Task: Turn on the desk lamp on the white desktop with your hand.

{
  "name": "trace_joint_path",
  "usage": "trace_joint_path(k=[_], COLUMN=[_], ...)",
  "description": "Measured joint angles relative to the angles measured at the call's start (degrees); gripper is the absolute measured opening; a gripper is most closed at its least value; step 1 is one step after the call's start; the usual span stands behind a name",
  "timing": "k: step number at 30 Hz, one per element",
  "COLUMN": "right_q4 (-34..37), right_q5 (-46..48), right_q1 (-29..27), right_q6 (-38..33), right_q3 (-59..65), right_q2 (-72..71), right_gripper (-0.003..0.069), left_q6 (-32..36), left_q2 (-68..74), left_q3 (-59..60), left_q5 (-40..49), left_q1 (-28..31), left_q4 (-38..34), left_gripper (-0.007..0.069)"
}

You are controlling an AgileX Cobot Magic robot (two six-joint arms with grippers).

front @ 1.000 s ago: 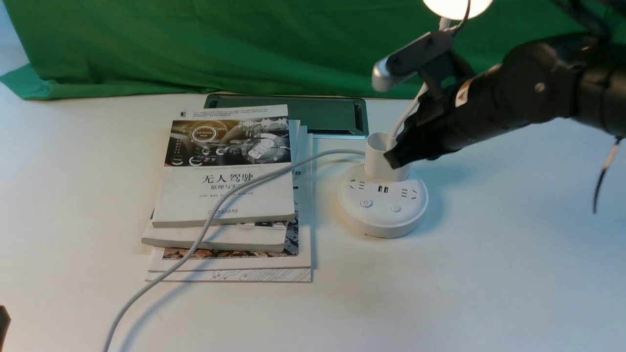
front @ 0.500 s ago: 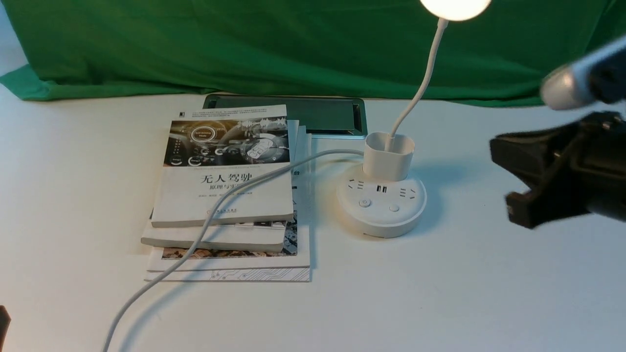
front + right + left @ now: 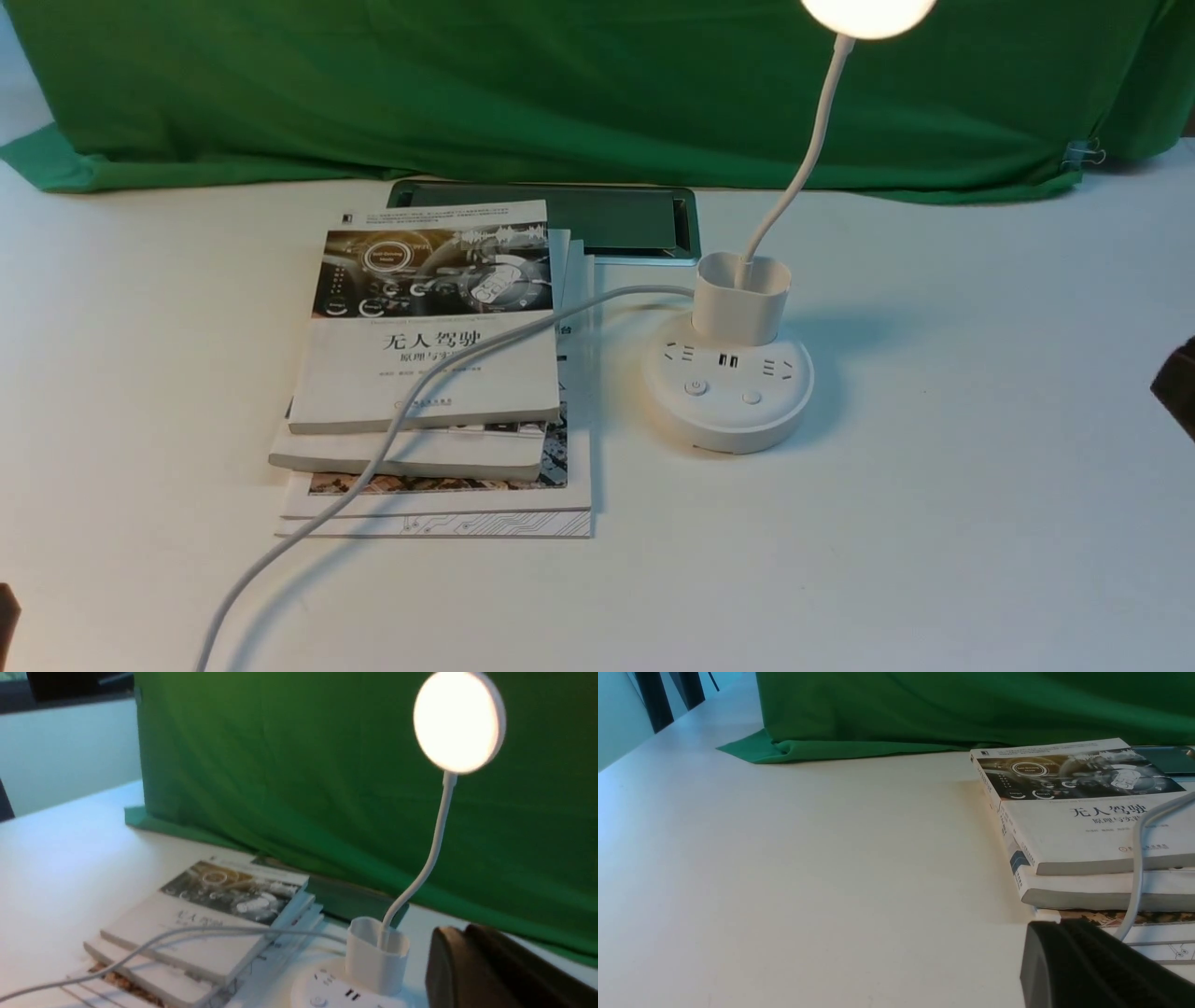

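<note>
The desk lamp (image 3: 728, 397) stands on the white desktop (image 3: 934, 523), its round head (image 3: 868, 14) glowing at the top of the front view. In the right wrist view the lit head (image 3: 458, 721) rises on its thin neck from the cup-shaped holder (image 3: 376, 956). My right gripper (image 3: 465, 933), the hand, hovers well to the right of the holder, its fingers together and empty. In the front view only a dark sliver of it (image 3: 1178, 385) shows at the right edge. My left gripper (image 3: 1057, 933) rests low by the books, fingers together, holding nothing.
A stack of books (image 3: 434, 364) lies left of the lamp, with the white cable (image 3: 392, 429) draped across it toward the front edge. A dark flat panel (image 3: 597, 217) lies behind the books. Green cloth (image 3: 467, 84) covers the back.
My right arm has pulled away from the lamp's holder to the right and has nearly left the front view. The lamp stays lit throughout. The left arm has not moved.
</note>
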Motion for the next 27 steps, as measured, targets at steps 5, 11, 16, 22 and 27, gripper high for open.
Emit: trace_joint_path(k=[5,11,16,22,27], right_q4=[3.1,2.4,-7.1,-10.2,-10.4], right_q5=[-13.4,-15.3,-10.0,-0.6,8.4], right_q1=[-0.1,-6.7,-19.8,-29.5,-32.4], right_q6=[-0.4,1.6,12.4,15.1,15.2], right_q3=[11.5,19.0,20.6,20.7,20.7], right_q2=[-4.9,-12.6,-19.4,-23.2,-26.5], right_gripper=[0.0108,0.0129,0.0141,0.0149,0.0171], left_q6=[0.0,0.0,0.0,0.0,0.0], left_q2=[0.0,0.0,0.0,0.0,0.0], left_q3=[0.0,0.0,0.0,0.0,0.0], left_q5=[0.0,0.0,0.0,0.0,0.0], left_q1=[0.0,0.0,0.0,0.0,0.0], left_q4=[0.0,0.0,0.0,0.0,0.0], left_gripper=[0.0021,0.0021,0.0021,0.0021,0.0021])
